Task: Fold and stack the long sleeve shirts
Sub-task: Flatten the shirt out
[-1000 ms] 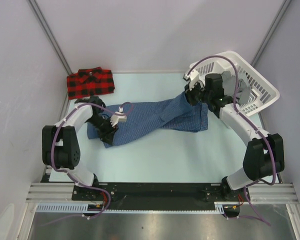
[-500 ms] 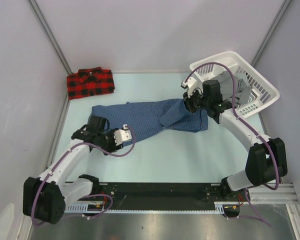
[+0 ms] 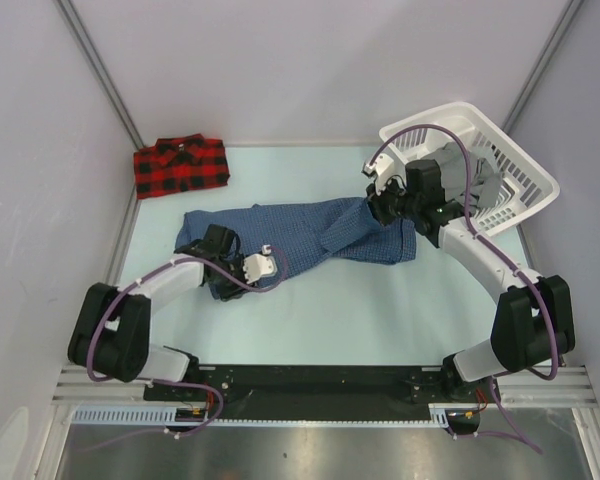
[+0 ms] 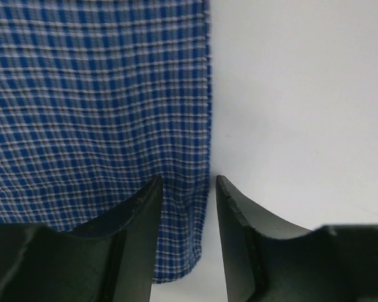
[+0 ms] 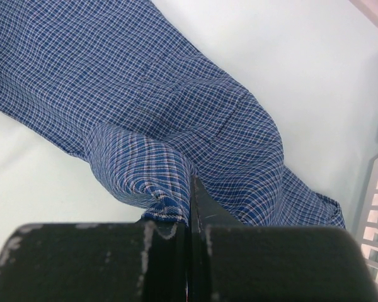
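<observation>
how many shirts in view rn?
2. Red-and-black plaid shirt folded at the far left corner; blue check shirt spread mid-table, one end pinched in the right gripper. Grey items in the basket may be more.

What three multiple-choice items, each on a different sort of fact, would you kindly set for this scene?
1. Where on the table does the red plaid shirt lie?
A. the middle
B. the far-left corner
C. the near-right corner

2. What colour is the basket?
A. white
B. green
C. black

3. What state are the right arm's fingers in?
A. open wide
B. shut, empty
C. shut on the blue shirt

Answers:
1 B: the top view shows it folded by the far-left corner.
2 A: its lattice walls are white.
3 C: the right wrist view shows a bunch of the cloth pinched between closed fingers.
</observation>
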`<control>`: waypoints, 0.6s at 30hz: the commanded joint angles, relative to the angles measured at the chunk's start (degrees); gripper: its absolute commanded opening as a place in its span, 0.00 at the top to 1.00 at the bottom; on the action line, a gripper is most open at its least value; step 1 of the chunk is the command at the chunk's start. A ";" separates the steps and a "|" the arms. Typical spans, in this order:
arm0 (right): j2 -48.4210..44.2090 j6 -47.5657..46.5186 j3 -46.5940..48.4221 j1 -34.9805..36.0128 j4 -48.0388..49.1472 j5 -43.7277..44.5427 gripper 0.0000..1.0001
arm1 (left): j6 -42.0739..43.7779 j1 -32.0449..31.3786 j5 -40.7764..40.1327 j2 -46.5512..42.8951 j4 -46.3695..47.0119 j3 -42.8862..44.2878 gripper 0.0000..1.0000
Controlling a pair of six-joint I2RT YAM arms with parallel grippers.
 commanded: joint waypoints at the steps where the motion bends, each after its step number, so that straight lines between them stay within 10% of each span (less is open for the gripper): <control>1: -1.57 -1.02 2.54 -1.16 1.58 0.10 1.00 | 1.70 3.49 -0.85 6.19 0.41 3.80 0.52; 18: -1.04 -1.73 3.95 -2.66 0.35 -1.31 1.00 | 14.61 13.60 -2.67 1.74 -10.42 3.06 0.37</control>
